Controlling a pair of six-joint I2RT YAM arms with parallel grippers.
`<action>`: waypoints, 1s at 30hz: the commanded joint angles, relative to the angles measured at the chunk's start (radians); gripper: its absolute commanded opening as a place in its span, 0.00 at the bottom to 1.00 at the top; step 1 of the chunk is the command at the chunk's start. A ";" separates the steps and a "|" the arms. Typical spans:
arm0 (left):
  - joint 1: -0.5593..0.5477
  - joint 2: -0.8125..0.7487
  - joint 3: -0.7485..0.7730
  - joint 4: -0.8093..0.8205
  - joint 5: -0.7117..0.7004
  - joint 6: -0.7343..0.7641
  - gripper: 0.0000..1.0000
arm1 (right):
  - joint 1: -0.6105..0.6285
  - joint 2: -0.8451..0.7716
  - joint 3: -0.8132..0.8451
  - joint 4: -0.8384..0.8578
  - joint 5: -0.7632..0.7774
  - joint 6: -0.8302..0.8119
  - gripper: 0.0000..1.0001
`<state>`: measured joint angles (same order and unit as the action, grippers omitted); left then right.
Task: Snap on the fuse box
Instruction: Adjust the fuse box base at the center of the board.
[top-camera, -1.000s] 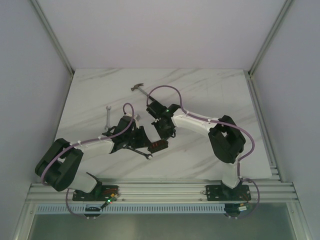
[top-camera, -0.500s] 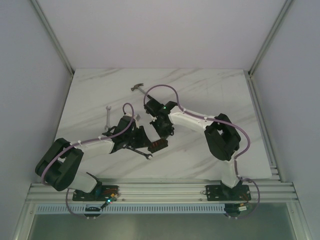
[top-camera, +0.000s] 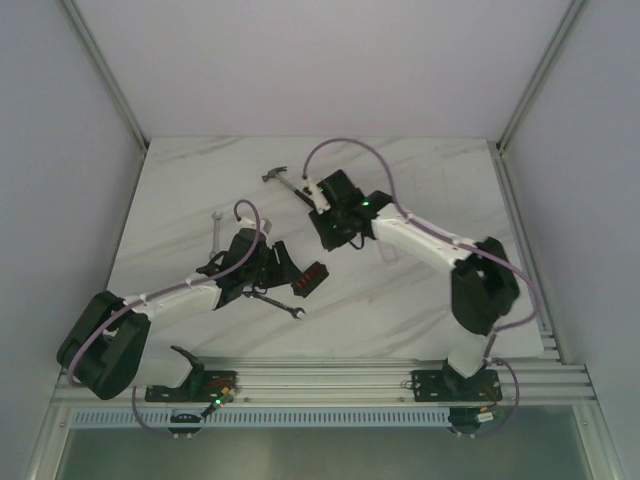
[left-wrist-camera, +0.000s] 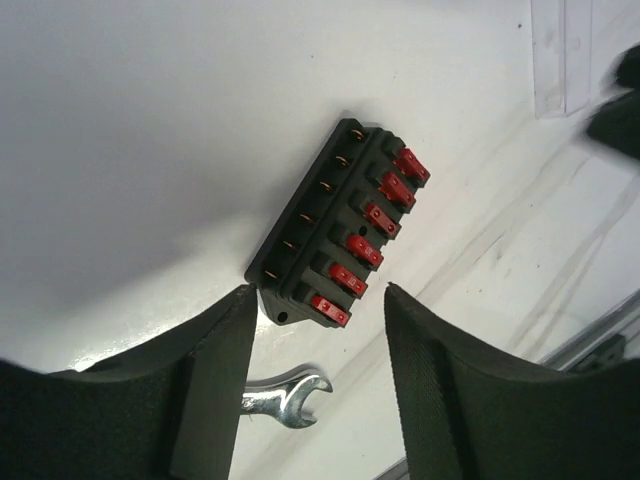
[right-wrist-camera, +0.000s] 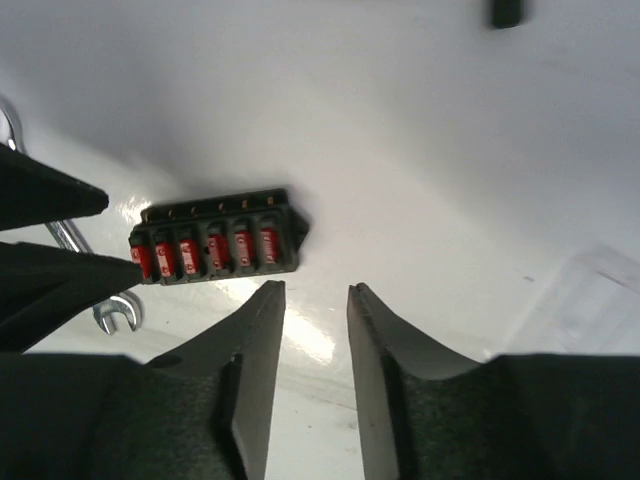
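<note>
Quick status from my end. The fuse box (top-camera: 309, 279) is lying flat on the white marble table (top-camera: 430, 190), roughly mid-table between my two arms, with its row of red fuses facing up. Nobody's holding it.

My left gripper (left-wrist-camera: 318, 295) sits right at one short end of the box with its jaws spread and nothing pinched between them. On the left wrist cam one finger tip looks like it's against the box's corner, but I can't tell if it's actually touching.

My right gripper (right-wrist-camera: 314, 288) hangs over the table on the far side of the box. Its jaws are apart by just a narrow gap and are empty. They point at bare marble just beside the box's other short end.

Other stuff lying around:
- An open-end wrench (top-camera: 283, 306) is just on the near side of the box, partly tucked under the left gripper.
- A second wrench (top-camera: 215, 230) sits further off to the left.
- A hammer (top-camera: 283, 180) lies toward the back of the table, close to the right arm's wrist.
- A clear plastic piece (right-wrist-camera: 590, 290) lies flat on the table, well apart from the box, off to the right on the right wrist cam.
</note>
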<state>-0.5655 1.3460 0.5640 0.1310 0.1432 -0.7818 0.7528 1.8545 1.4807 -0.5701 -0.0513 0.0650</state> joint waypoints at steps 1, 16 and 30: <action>-0.035 -0.030 0.046 -0.048 -0.088 0.095 0.66 | -0.072 -0.149 -0.103 0.116 0.047 0.027 0.41; -0.224 0.229 0.264 -0.127 -0.328 0.351 0.83 | -0.262 -0.282 -0.365 0.245 0.145 0.082 0.78; -0.226 0.396 0.384 -0.226 -0.487 0.087 0.52 | -0.318 -0.298 -0.421 0.278 0.175 0.120 0.79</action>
<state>-0.7952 1.7039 0.9070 -0.0357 -0.2615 -0.5625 0.4477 1.5761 1.0763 -0.3130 0.0834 0.1520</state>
